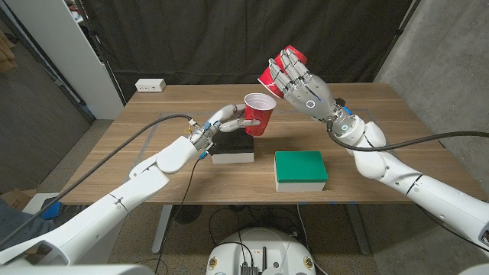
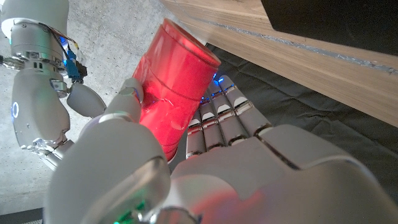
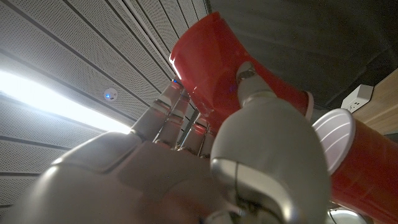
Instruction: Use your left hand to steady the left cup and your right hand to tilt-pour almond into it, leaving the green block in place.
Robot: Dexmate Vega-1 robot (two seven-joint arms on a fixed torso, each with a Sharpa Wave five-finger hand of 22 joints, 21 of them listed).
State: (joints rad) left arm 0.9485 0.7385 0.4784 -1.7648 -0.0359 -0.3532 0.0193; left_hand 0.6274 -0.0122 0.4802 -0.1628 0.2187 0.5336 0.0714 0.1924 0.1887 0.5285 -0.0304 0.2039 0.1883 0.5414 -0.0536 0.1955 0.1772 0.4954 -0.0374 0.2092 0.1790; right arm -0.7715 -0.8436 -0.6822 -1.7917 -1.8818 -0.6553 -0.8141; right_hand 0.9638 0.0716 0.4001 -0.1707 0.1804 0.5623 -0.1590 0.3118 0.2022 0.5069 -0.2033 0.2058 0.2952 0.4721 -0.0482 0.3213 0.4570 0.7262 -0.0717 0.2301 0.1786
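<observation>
Two red cups are showing in the head view, both lifted off the wooden worktop (image 1: pixel 367 114). The left arm is reaching in from the lower left corner, and the left hand (image 1: pixel 221 126) is wrapping its fingers around the left cup (image 1: pixel 258 114), which is leaning with its white mouth facing up and toward the camera, above a black-and-white block (image 1: pixel 231 150). The right arm is coming in from the lower right, bent upward, and the right hand (image 1: pixel 299 82) is gripping the right cup (image 1: pixel 276 70) high above the worktop, tipped so that its mouth is pointing down toward the left cup; the two rims are sitting very near each other. The green block (image 1: pixel 301 169) is lying on the worktop toward the near edge, between the two arms and well apart from both hands. A white power strip (image 1: pixel 150 85) is resting at the far left corner. In the left wrist view, the left hand (image 2: pixel 205 162) is closing on the left cup (image 2: pixel 171 84), thumb on one side and fingers on the other. In the right wrist view, the right hand (image 3: pixel 205 155) is clasping the right cup (image 3: pixel 217 62) between thumb and fingers, with the left cup's white interior (image 3: pixel 336 137) just beside it. Whether any almond is inside either cup I cannot tell.
</observation>
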